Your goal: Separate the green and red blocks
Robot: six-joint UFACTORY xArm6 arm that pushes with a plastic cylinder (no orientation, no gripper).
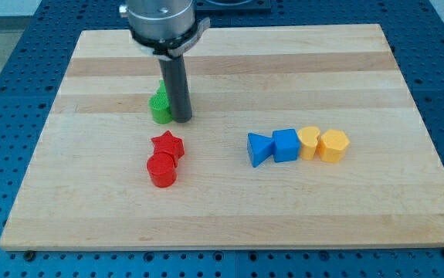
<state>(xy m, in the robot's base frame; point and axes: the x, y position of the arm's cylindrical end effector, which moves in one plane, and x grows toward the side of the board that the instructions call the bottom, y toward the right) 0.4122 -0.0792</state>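
Observation:
My tip (181,119) rests on the board just right of the green cylinder (160,110), touching or nearly touching it. A second green block (161,90), its shape largely hidden by the rod, sits right behind the cylinder. The red star (167,144) and the red cylinder (162,170) lie below, touching each other. A gap of bare wood separates the green pair from the red pair.
A row of blocks lies at the view's right: blue triangle (259,149), blue cube (286,144), yellow heart (308,141), yellow hexagon (333,145). The wooden board (229,224) sits on a blue perforated table.

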